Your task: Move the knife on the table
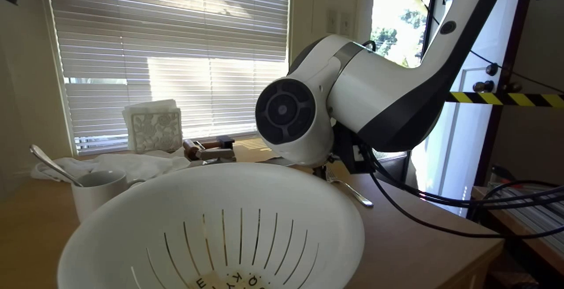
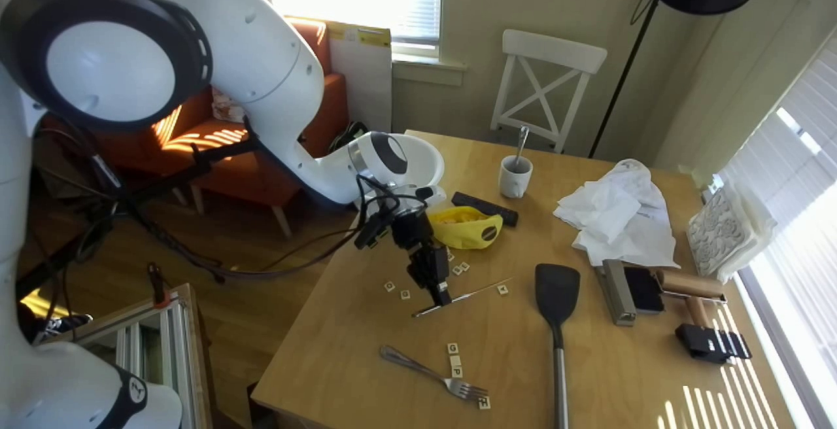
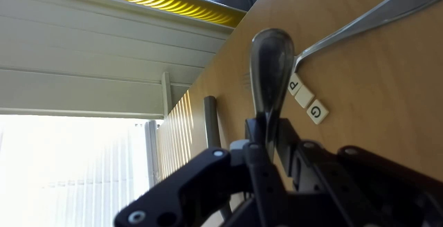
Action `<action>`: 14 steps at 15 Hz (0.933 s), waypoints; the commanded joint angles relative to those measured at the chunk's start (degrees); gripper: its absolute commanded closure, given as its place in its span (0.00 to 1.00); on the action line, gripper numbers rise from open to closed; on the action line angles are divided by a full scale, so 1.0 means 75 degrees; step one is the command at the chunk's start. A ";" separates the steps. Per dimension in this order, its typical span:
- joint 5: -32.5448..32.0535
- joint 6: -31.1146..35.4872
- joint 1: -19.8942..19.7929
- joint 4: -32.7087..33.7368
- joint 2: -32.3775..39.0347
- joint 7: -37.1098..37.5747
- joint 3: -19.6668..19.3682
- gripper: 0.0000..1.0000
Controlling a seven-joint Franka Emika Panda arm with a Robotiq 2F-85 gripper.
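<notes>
- At the worktop [image 2: 346,324], my pincer [image 2: 444,299] is closed snugly on the table knife [image 3: 271,81].
- I hold it near the handle [image 3: 272,48] end, presumably for control.

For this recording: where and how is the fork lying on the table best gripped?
Probably mid-handle, from above, closing across its width: the fork lies on the table, its handle long and slim, and the nearest tiles sit by its neck and tines.

Arm [image 2: 271,63] is bent, wrist [image 2: 381,156] angled dwn, w/ fingers [image 3: 286,135] pinched almost tgthr.
</notes>
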 commanded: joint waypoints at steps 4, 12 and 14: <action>-0.0487 0.0164 -0.0097 -0.0145 -0.0065 0.0239 0.0059 0.96; -0.3677 -0.0023 -0.0298 -0.0601 0.0037 0.1408 -0.0114 0.96; -0.3934 -0.0016 -0.0502 -0.0647 0.0097 0.1598 -0.0045 0.96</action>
